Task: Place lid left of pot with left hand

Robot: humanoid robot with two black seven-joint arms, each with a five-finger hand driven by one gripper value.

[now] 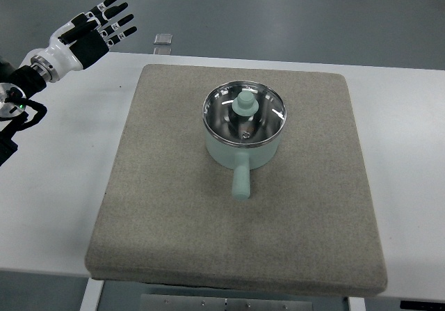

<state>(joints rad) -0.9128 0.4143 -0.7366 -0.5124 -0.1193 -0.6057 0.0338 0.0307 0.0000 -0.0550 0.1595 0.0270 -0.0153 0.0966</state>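
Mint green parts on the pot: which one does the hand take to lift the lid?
The round knob at the centre of the glass lid. The other mint part, the long handle, sticks out of the pot wall toward the camera.

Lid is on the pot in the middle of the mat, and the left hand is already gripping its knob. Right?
Not quite. The lid is on the pot on the mat, but the top view shows the left hand open at upper left, far from the knob.
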